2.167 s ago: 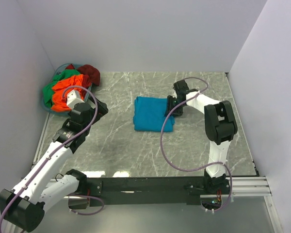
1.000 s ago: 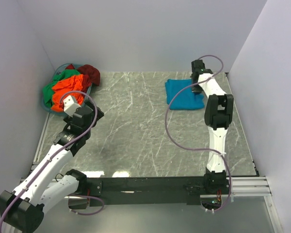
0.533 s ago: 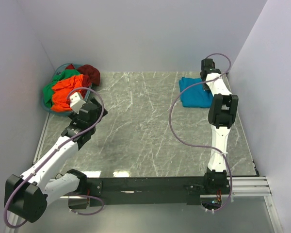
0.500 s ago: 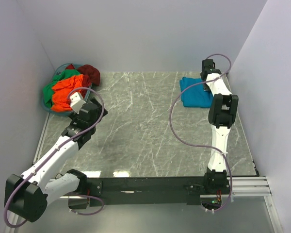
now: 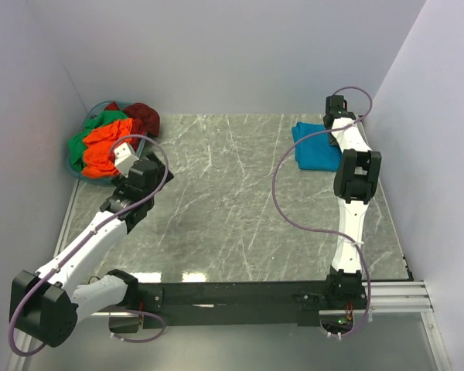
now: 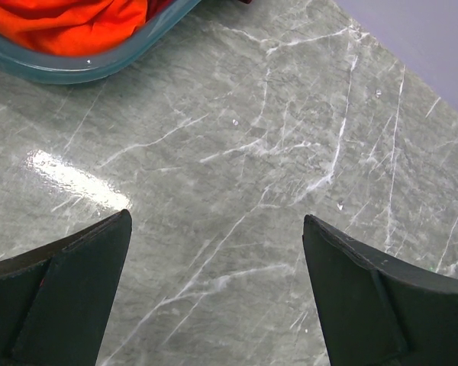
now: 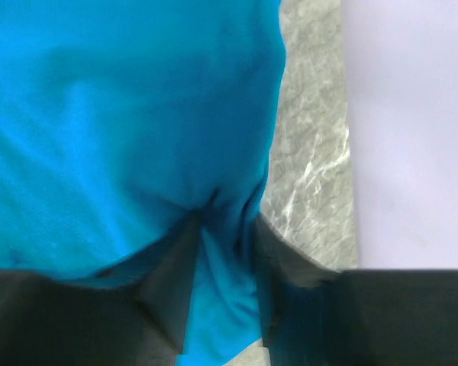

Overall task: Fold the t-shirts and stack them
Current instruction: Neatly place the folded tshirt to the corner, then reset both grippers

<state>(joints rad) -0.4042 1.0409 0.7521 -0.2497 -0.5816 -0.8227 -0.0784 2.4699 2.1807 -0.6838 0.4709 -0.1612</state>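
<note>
The folded teal-blue t-shirt (image 5: 315, 147) lies at the far right corner of the table and fills the right wrist view (image 7: 122, 99). My right gripper (image 5: 331, 126) (image 7: 221, 252) sits at its far edge, jaws slightly apart and open, with a puckered ridge of the cloth still between the fingers. An orange t-shirt (image 5: 104, 147) (image 6: 61, 19), a green t-shirt (image 5: 89, 133) and a dark red t-shirt (image 5: 145, 116) are heaped in the basket at the far left. My left gripper (image 5: 155, 171) (image 6: 216, 217) hangs wide open over bare marble just right of the basket, holding nothing.
The round teal-rimmed basket (image 5: 73, 165) (image 6: 99, 67) stands against the left wall. The right wall (image 7: 412, 130) is close beside the teal shirt. The grey marble table (image 5: 216, 201) stretches between the two arms.
My right gripper dragged the teal shirt from the middle to the far right corner and has just parted its jaws. The left arm sank a little.
</note>
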